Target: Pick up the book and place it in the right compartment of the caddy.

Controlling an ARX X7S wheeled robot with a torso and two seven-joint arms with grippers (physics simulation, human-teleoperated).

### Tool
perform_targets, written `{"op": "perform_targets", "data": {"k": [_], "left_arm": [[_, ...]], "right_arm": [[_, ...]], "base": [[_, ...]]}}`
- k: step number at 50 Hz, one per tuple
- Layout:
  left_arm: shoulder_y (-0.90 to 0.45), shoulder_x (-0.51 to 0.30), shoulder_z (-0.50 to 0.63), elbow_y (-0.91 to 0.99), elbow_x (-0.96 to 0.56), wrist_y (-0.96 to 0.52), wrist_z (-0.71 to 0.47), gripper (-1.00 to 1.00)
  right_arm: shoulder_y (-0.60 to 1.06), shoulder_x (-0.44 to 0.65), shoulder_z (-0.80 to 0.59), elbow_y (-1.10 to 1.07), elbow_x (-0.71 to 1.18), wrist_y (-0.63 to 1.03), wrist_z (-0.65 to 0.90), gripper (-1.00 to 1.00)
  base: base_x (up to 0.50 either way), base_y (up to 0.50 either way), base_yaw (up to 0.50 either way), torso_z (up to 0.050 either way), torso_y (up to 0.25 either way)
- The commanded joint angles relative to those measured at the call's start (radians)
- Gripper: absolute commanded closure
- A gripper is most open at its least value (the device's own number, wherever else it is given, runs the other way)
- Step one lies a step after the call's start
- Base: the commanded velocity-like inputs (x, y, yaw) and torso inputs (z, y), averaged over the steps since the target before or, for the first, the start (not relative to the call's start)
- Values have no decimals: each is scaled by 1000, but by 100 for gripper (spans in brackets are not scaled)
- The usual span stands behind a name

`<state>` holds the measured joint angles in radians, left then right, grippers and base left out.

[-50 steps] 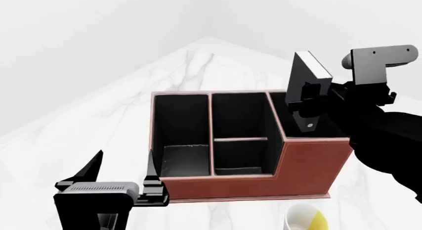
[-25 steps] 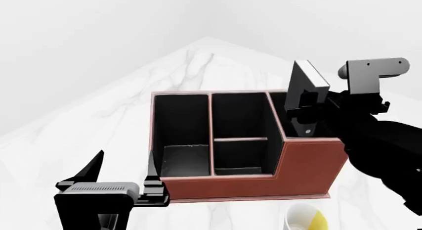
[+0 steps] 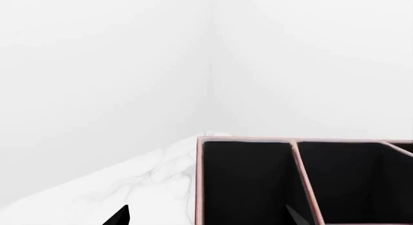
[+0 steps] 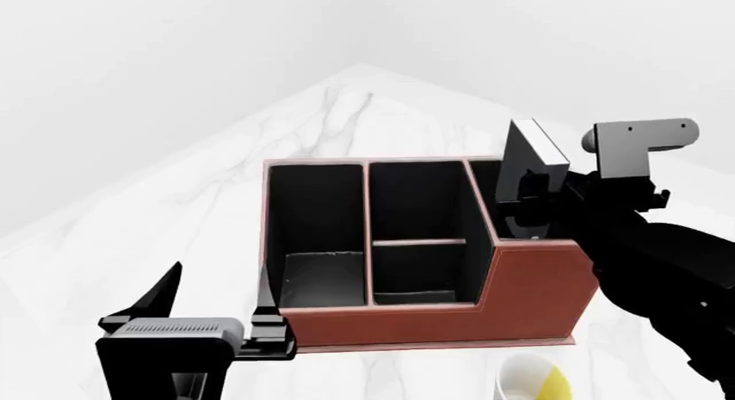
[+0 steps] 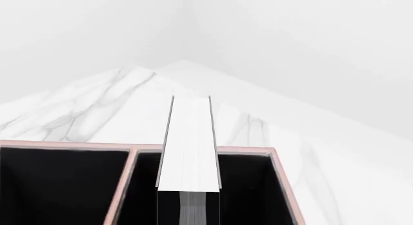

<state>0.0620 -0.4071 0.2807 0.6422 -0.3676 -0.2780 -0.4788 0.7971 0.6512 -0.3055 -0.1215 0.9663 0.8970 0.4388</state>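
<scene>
**Book held over the caddy's tall end bin**

The right gripper point(image 4: 531, 202) is clenched on the book point(image 4: 531, 155), a small black hardcover with white page edges. In the head view the book stands tilted above the right compartment point(image 4: 515, 206), its lower part dipping behind the bin's near wall, so how deep it sits cannot be told. The right wrist view looks along the white page edges of the book point(image 5: 189, 142), which run straight over the compartment's black opening point(image 5: 248, 186), between its reddish-brown side walls.

The caddy point(image 4: 540, 297) sits on the white marble table point(image 4: 333, 116), near the table's front edge. Its stepped front wall rises highest at the right compartment. The split middle bin point(image 4: 419, 236) and the low-fronted left bin point(image 4: 316, 236) hold nothing visible.

The left gripper point(image 4: 219, 297) hangs released, its two black fingers spread apart, just in front of the caddy's left front corner and touching nothing. From the left wrist view only the fingertips show, with the caddy's left bin point(image 3: 245, 181) ahead of them.

A white-and-yellow mug point(image 4: 531, 381) stands at the table's front edge, just in front of the caddy's right end, partly cut off by the frame.
</scene>
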Motion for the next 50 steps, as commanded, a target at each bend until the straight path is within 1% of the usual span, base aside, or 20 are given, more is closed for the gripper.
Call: {"op": "perform_targets", "data": {"k": [1, 34, 35, 50], "left_arm": [[-3, -2, 2, -3, -2, 1, -1, -100], [-5, -7, 9, -5, -4, 3, -10, -100], [-4, -7, 10, -4, -4, 2, -11, -100], [-6, -9, 14, -7, -5, 4, -14, -100]], "right_arm": [[-1, -5, 3, 18, -66, -30, -22, 100], [-40, -15, -7, 50, -80, -80, -52, 100], [-40, -15, -3, 47, -74, -76, -50, -100], [-44, -8, -1, 33, -69, -74, -44, -100]], "base": [[0, 0, 0, 0, 0], [0, 0, 0, 0, 2], [0, 0, 0, 0, 0], [0, 0, 0, 0, 0]]}}
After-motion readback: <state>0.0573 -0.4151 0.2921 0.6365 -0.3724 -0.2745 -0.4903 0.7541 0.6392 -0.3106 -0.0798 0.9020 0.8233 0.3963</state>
